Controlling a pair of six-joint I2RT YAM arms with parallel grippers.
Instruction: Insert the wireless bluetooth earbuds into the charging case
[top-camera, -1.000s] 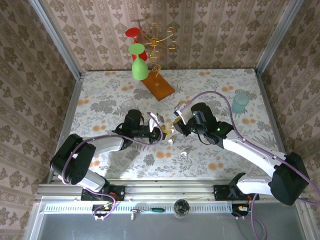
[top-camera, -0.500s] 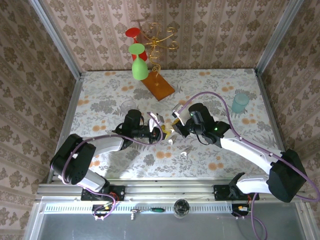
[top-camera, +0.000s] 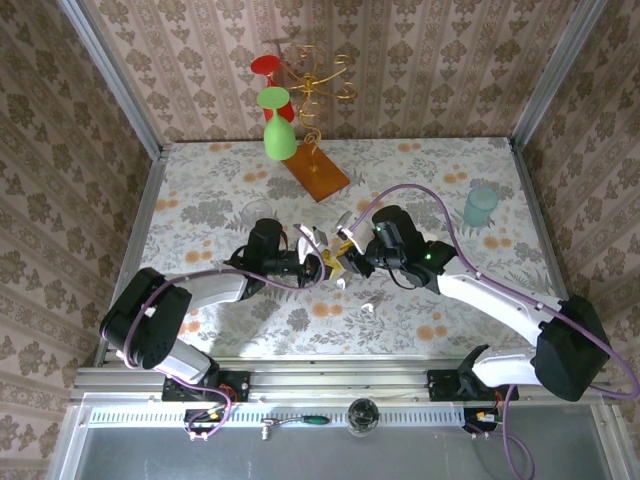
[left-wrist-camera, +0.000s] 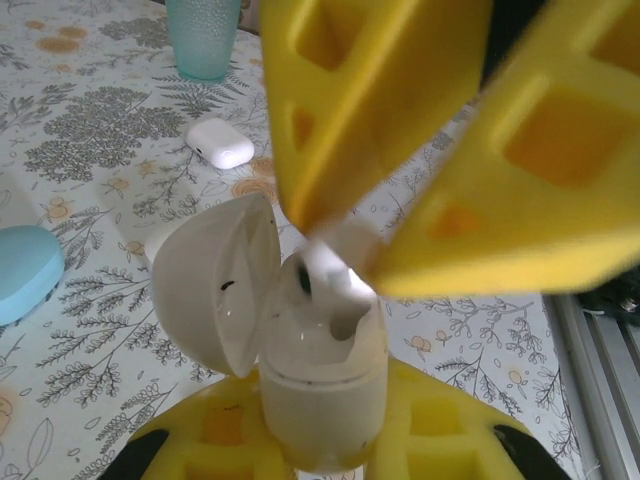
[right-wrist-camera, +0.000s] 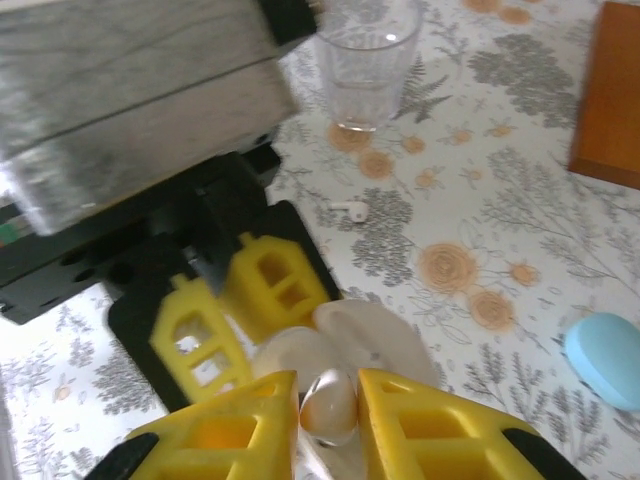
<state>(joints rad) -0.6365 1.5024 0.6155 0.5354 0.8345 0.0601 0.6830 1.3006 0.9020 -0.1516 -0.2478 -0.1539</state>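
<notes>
My left gripper is shut on the base of a white charging case, held upright with its lid swung open to the left. My right gripper is shut on a white earbud and holds it right at the case's open top. In the left wrist view the earbud sits at the mouth of the case under the right gripper's yellow fingers. In the top view both grippers meet at mid-table. Another white earbud lies loose on the cloth.
A second white case and a pale blue case lie on the flowered tablecloth. A teal cup stands at the right and a clear glass behind the left gripper. A wooden stand with coloured glasses rises at the back.
The right arm has moved left, bringing the earbud up against the open case held by the left gripper. The left arm has stayed put.
</notes>
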